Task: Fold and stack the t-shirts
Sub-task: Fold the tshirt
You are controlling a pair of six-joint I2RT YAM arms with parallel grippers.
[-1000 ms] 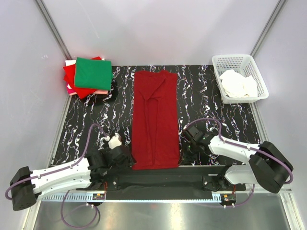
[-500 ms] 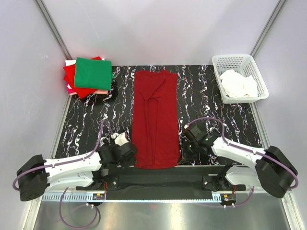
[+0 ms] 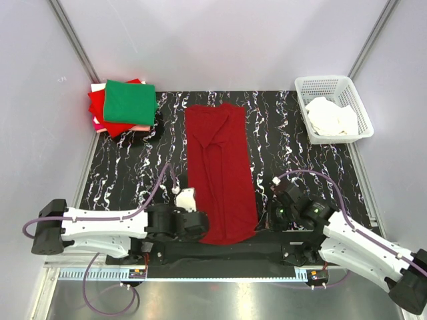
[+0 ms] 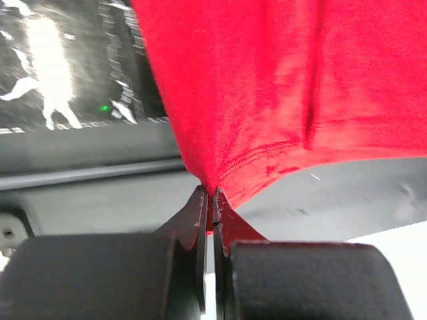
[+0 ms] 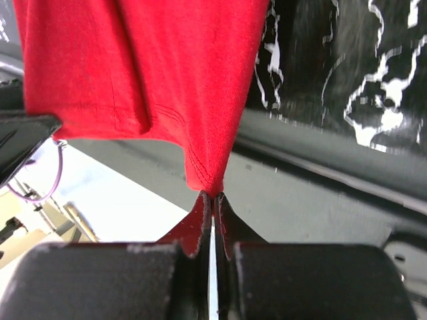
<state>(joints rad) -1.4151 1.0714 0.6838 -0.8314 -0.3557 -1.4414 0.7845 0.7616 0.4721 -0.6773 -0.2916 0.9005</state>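
A dark crimson t-shirt (image 3: 220,167), folded into a long strip, lies down the middle of the black marbled table. My left gripper (image 3: 200,230) is shut on its near left hem corner (image 4: 211,183). My right gripper (image 3: 261,227) is shut on the near right hem corner (image 5: 210,187). Both corners are pinched between the fingertips and the hem hangs lifted over the table's near edge. A stack of folded t-shirts sits at the far left, a green t-shirt (image 3: 129,101) on top of a bright red t-shirt (image 3: 100,107) and a pale pink one.
A white lattice basket (image 3: 333,107) holding white cloth stands at the far right corner. Grey walls enclose the table on three sides. A black rail (image 3: 220,252) runs along the near edge between the arm bases.
My left gripper moved right to the hem corner and shut on it. Both grippers pulled the near hem back toward the table's front edge, and the shirt slid slightly nearer.
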